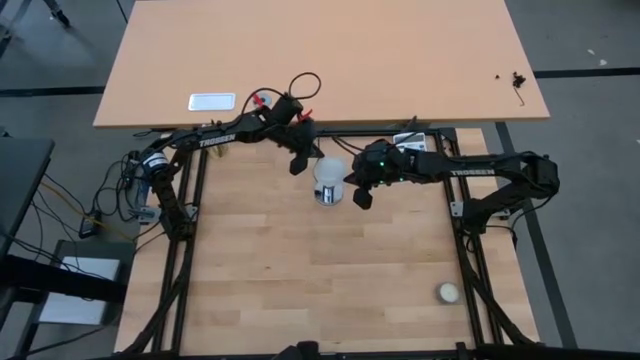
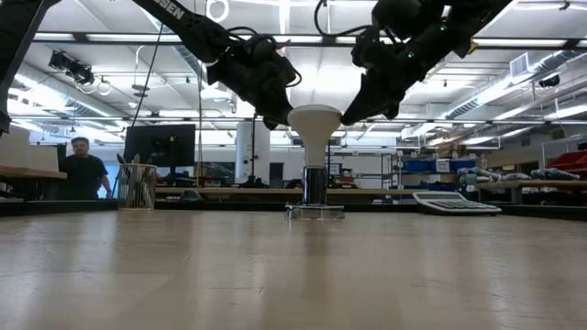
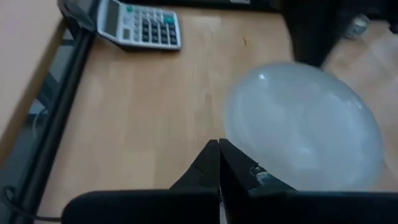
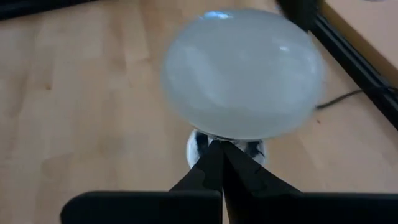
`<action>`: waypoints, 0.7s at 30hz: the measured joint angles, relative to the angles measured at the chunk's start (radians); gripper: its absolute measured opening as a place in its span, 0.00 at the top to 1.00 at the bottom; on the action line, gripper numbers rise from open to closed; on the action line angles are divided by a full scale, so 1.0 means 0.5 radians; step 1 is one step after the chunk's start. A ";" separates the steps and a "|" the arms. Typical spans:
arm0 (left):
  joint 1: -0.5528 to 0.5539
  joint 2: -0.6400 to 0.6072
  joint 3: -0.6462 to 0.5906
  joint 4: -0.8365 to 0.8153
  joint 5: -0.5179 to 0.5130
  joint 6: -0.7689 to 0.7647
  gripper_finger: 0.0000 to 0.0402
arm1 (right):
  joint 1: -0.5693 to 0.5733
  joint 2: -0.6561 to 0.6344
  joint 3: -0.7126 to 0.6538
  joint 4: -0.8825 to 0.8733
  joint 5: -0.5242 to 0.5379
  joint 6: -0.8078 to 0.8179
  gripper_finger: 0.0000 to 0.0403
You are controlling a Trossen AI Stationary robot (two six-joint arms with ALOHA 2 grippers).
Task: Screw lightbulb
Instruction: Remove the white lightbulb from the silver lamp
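The lightbulb (image 2: 314,124) stands upright, white dome up, with its narrow grey base in the socket (image 2: 314,210) on the wooden table; it also shows in the high view (image 1: 329,178). My left gripper (image 2: 273,122) is shut and slants down beside the dome's left flank, the tips next to the dome (image 3: 305,134) in its wrist view. My right gripper (image 2: 348,119) is shut too and slants down at the dome's right flank. In the right wrist view its tips (image 4: 219,146) sit just under the dome (image 4: 242,68), over the socket (image 4: 198,148). My left gripper's shut fingertips (image 3: 214,155) stand right at the edge of the dome; whether they touch it I cannot tell. My right gripper's shut fingertips (image 4: 214,158) lie close under the dome's near side; whether they touch it I cannot tell.
A calculator (image 1: 410,140) lies at the table's far edge behind the bulb. A small cream ball (image 1: 448,292) rests near the right front corner. A thin black cord (image 4: 339,98) shows beside the dome in the right wrist view. A second tabletop (image 1: 320,60) lies beyond, and a person (image 2: 83,170) is in the room.
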 joint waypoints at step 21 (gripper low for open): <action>-0.011 0.095 0.001 0.285 0.041 -0.124 1.00 | 0.175 0.139 0.001 0.308 -0.060 -0.031 0.98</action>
